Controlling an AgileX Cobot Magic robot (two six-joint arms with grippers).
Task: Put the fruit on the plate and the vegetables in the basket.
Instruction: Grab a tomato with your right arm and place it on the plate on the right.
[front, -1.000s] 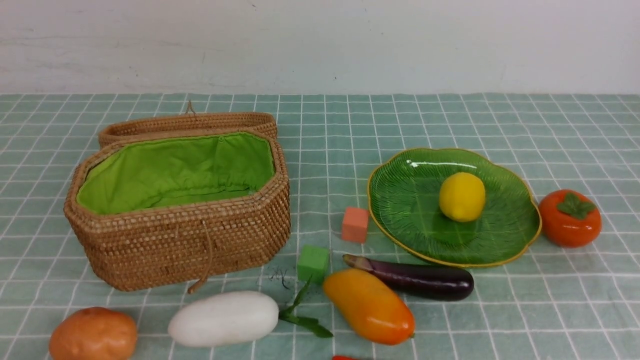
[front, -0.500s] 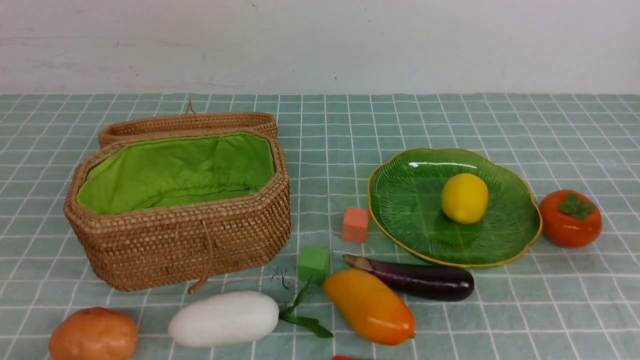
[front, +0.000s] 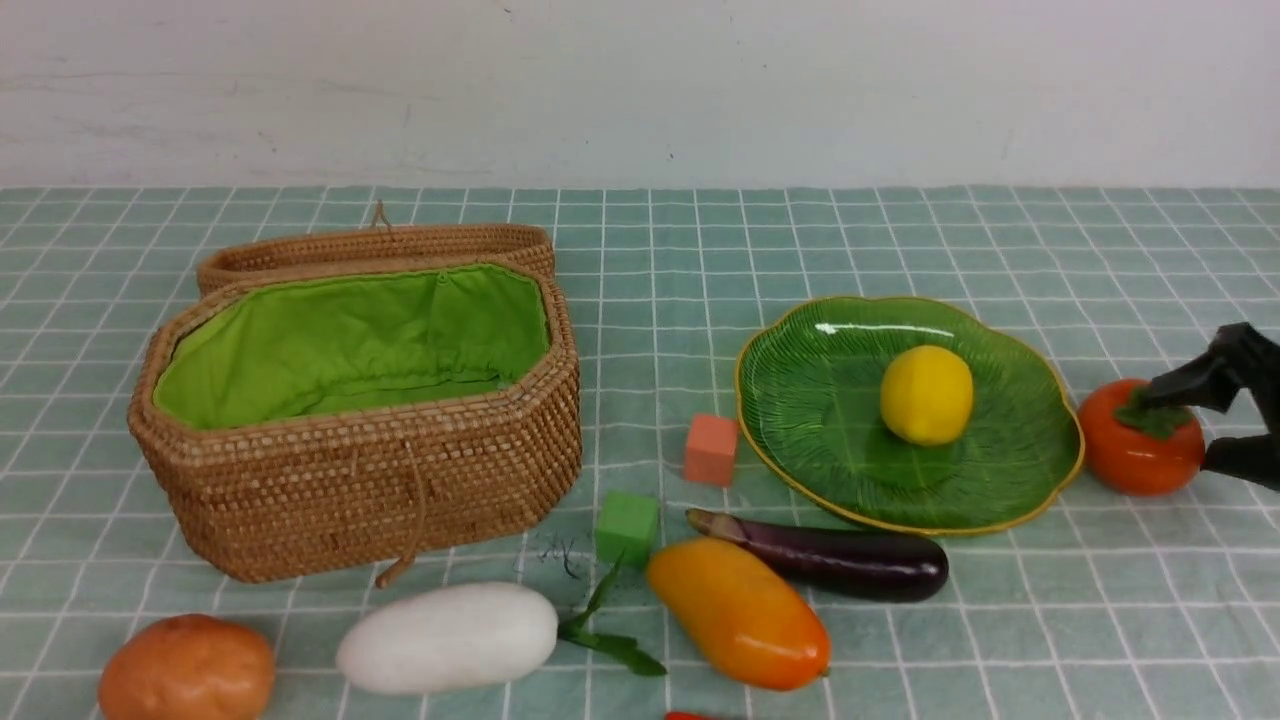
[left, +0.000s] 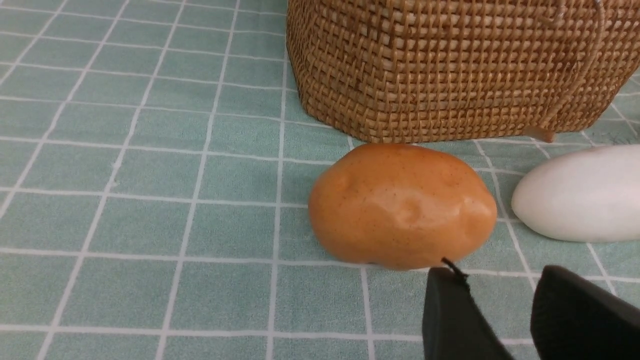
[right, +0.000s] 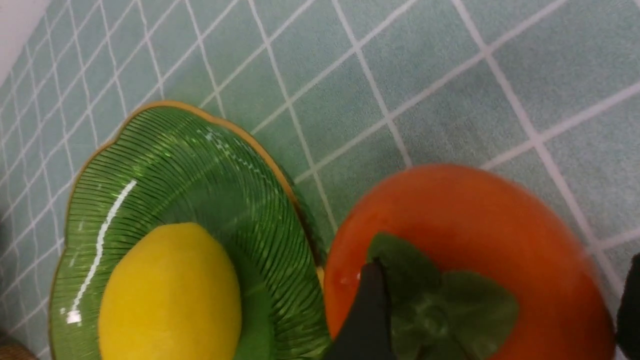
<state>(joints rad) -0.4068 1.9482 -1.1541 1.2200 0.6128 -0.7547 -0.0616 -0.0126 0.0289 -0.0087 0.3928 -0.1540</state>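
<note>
A pale green checked tablecloth (front: 900, 240) covers the whole surface, with its widest bare stretch along the far side by the wall. On the left stands the large tan woven wicker basket (front: 380, 490), its bright green cloth lining (front: 350, 340) exposed and its woven lid (front: 380, 245) folded back behind the rear rim. A bare lane of cloth runs between its right wall and the wide, ribbed, glossy green plate with a gold rim (front: 810, 400). Along the near edge lie the white toy radish with green leaves (front: 447, 637), the elongated orange-yellow mango (front: 738, 612) and the long dark purple eggplant (front: 850, 562), which sits just beside the plate's near rim. The round brown-orange potato (front: 186, 668) sits at the near left corner, close to the basket's wall. The orange-red persimmon with a green leafy cap (front: 1130, 460) rests on the cloth just beside the plate's right rim, and the yellow lemon (front: 926, 394) lies on the plate. A small salmon-pink cube (front: 711, 449) and a small green cube (front: 627, 526) sit in the lane. A red sliver (front: 690, 716) shows at the bottom edge (too cropped to identify). The right gripper (front: 1180, 428) reaches in from the right edge, jaws wide apart astride the persimmon. The left gripper (left: 495, 280) hovers near the potato, jaws somewhat apart with nothing between them.
</note>
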